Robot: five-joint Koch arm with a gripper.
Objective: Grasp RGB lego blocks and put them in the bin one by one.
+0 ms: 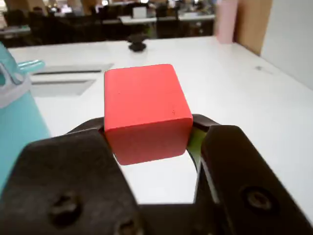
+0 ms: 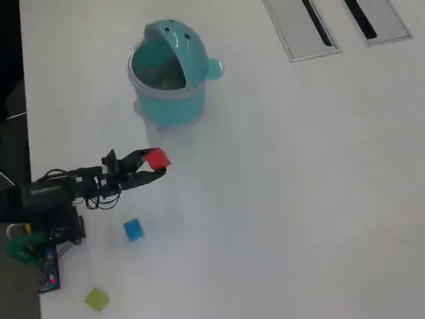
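Wrist view: my claw (image 1: 146, 139) pinches the red block (image 1: 145, 111) between both jaws, lifted off the table (image 1: 234, 78), one flat face up and slightly turned; it's a cube, so no real long axis. Teal bin (image 1: 17, 122) sits at the left edge. Overhead view: claw (image 2: 154, 165) with red block (image 2: 157, 159) hangs just below the bin (image 2: 169, 73), whose opening shows from above. Blue block (image 2: 133, 229) and yellow-green block (image 2: 97, 299) wait on the table. I'd keep the pinch firm, carry over the opening, release centred.
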